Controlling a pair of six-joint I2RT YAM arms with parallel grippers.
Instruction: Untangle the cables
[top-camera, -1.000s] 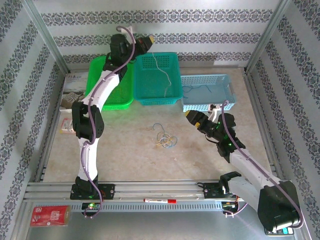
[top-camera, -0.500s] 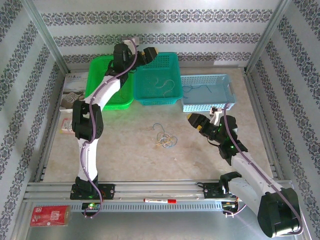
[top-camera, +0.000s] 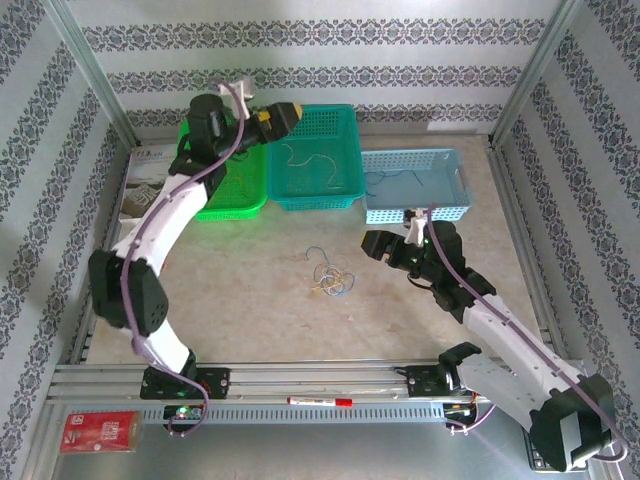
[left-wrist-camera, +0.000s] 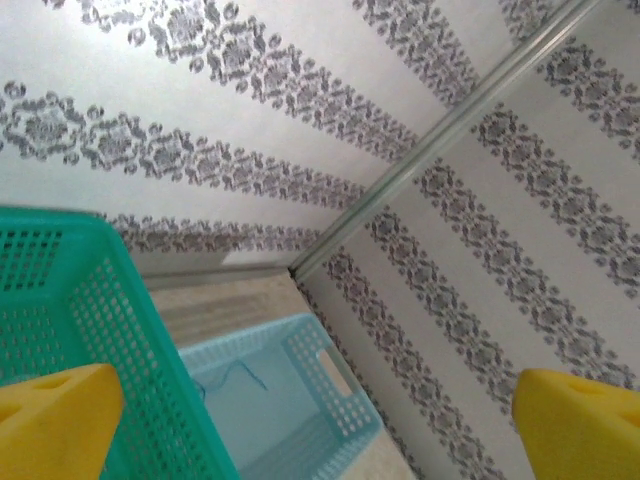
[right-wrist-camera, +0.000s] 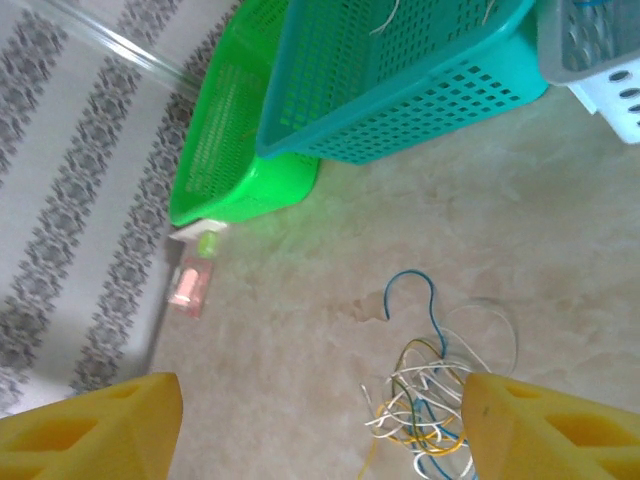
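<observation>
Cables (top-camera: 330, 278), thin blue, yellow and white wires, lie tangled on the beige table (top-camera: 250, 300) near the right gripper (top-camera: 375, 243), jaws wide, empty. Left gripper (top-camera: 288, 116), open and empty, hangs over a teal mesh basket (top-camera: 315, 203).

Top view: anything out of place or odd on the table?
Nothing spilled or damaged. Stray items: a red-and-white pen lies on the front rail, and a booklet pokes out left of the green basket. The cables sit tangled mid-table.
</observation>
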